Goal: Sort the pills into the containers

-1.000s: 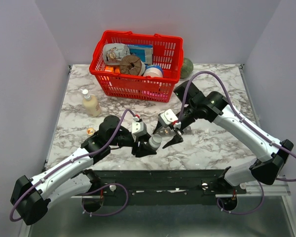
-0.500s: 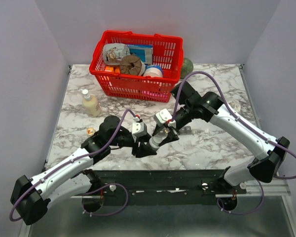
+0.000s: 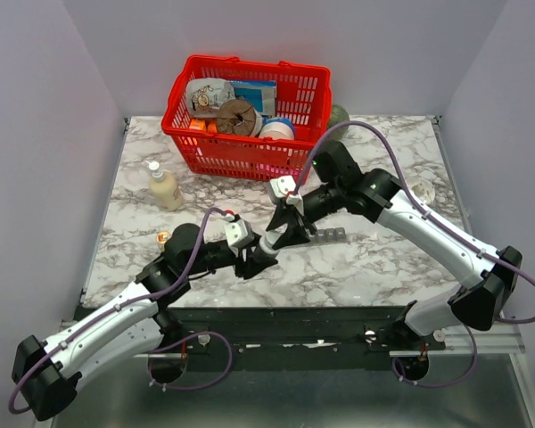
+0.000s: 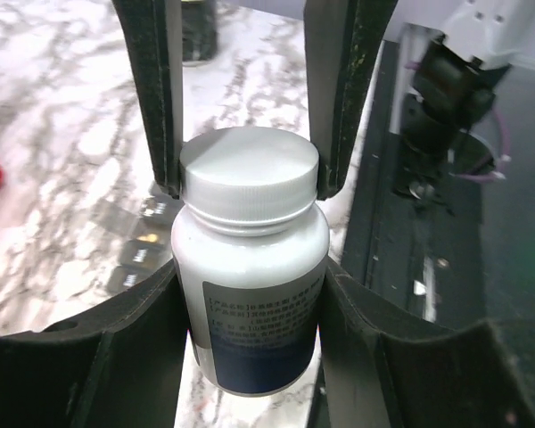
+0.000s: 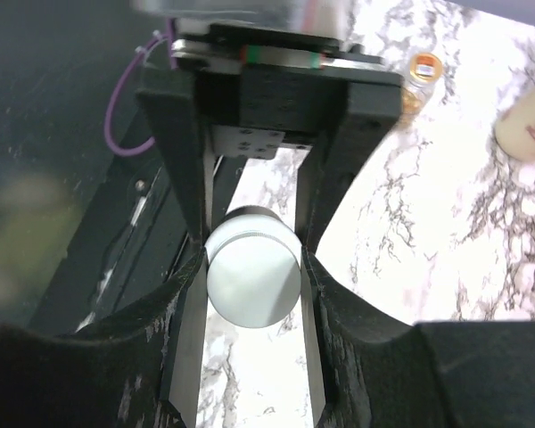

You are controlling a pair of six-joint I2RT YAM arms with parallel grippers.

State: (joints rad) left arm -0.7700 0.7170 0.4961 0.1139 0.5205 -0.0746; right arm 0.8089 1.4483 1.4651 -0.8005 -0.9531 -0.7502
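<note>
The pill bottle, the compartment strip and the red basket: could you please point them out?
pill bottle [image 4: 250, 312], left wrist view, on its label
compartment strip [image 3: 333, 235], top view, its middle
red basket [image 3: 241, 159], top view, front wall

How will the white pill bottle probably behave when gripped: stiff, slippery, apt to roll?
The white bottle looks like rigid plastic, so it should hardly deform. Its smooth round body may spin in the left gripper when the cap is twisted. Lying down, it would probably roll.

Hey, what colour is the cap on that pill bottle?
Silvery grey; the cap shows best in the left wrist view.
</note>
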